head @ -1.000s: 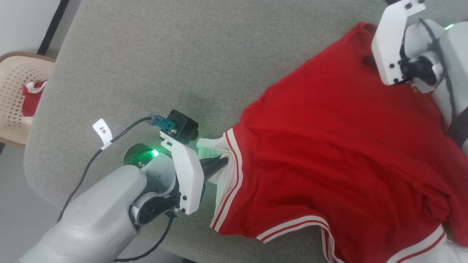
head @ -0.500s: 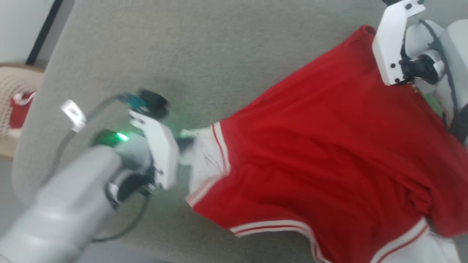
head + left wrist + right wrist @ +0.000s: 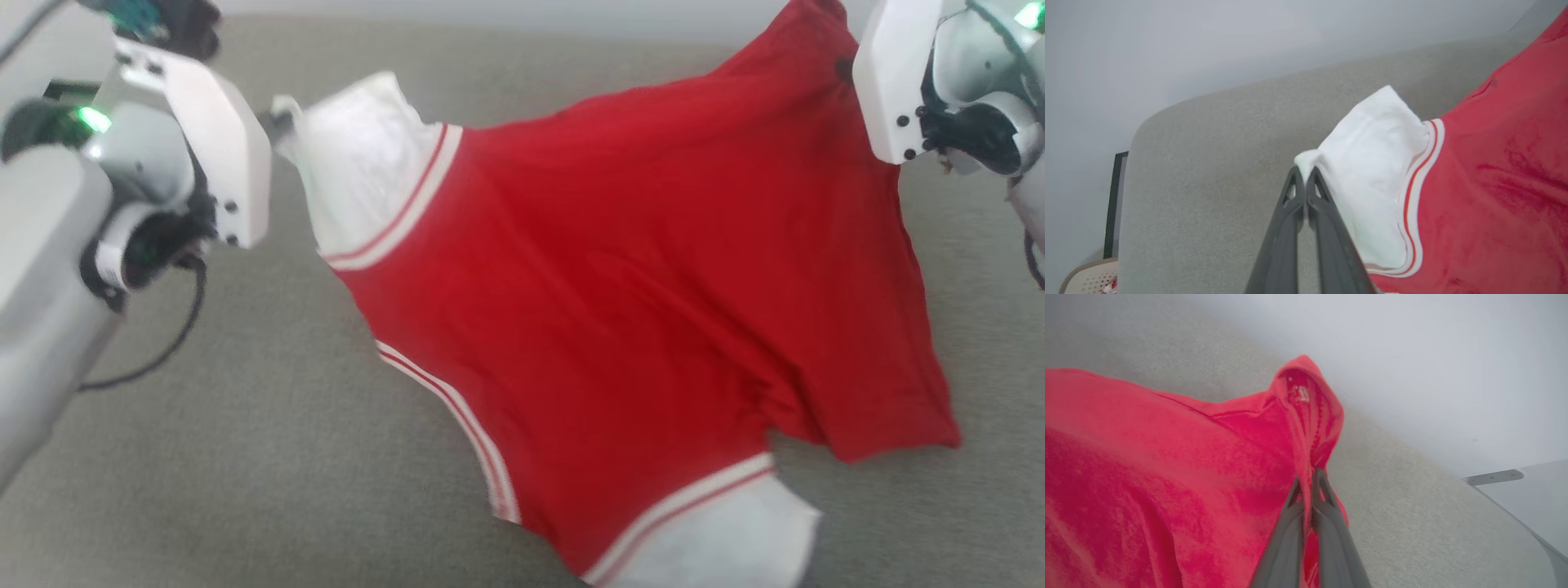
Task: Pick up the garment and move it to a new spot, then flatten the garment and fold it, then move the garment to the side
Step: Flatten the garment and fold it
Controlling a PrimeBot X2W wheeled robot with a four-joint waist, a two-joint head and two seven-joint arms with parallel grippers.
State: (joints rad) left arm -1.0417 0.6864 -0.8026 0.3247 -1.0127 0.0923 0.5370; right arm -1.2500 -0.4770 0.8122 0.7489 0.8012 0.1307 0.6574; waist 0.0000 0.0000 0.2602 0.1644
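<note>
Jaws — both — tight on garment (image 3: 637,278)

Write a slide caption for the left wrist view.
Wrist close-up: left fingers shut on the white sleeve of the red garment, over the grey upholstered surface.

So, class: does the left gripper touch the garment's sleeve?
Touching: the left wrist view shows the left gripper shut on the white sleeve of the garment.

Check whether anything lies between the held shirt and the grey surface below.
Nothing visible does. The left gripper pinches the shirt by a white sleeve, the right gripper by a red edge; nothing lies on the grey surface beneath.
</note>
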